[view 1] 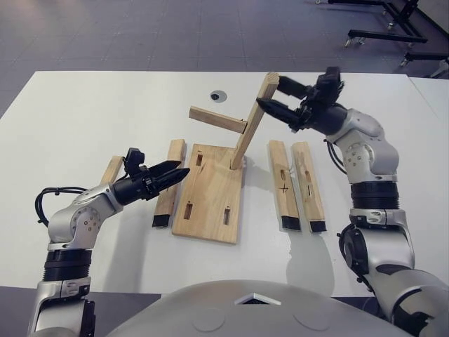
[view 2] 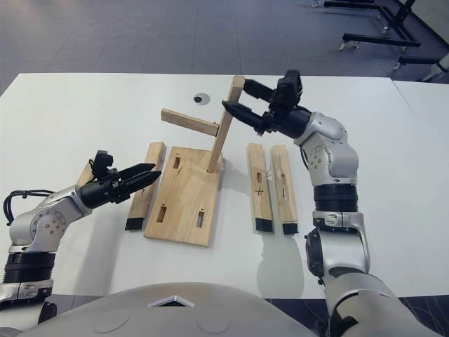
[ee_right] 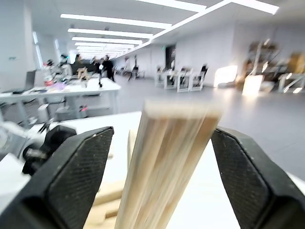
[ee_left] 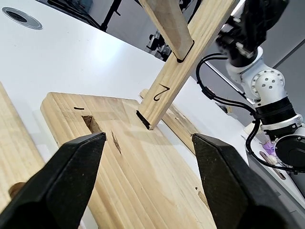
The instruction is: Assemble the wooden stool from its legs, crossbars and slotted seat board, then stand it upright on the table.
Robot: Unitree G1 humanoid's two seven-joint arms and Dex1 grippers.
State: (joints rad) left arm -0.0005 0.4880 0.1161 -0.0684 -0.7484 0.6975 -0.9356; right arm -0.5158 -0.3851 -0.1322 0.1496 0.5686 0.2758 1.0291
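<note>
Leg (view 1: pixel 249 130) with crossbar (view 1: pixel 217 119) fitted, noted standing aslant at a slot of seat board (view 1: pixel 207 203) on worktop (view 1: pixel 84 112), straddled near top by spread right end effector (view 1: pixel 269 91), probably pulling away; left end effector (view 1: pixel 181 170) gaping beside seat board, holding nothing.

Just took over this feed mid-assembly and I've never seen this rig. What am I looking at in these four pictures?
It's a two-armed humanoid robot. The two wide pictures come from its head, looking down on a white table; the other two come from a camera on each wrist. On it lies the slotted seat board, with one leg standing tilted at its far right corner, a crossbar jutting from it. Loose pieces lie either side of the board. The right end effector sits open astride the leg's top; the left end effector hovers open near the board's left edge.
</note>
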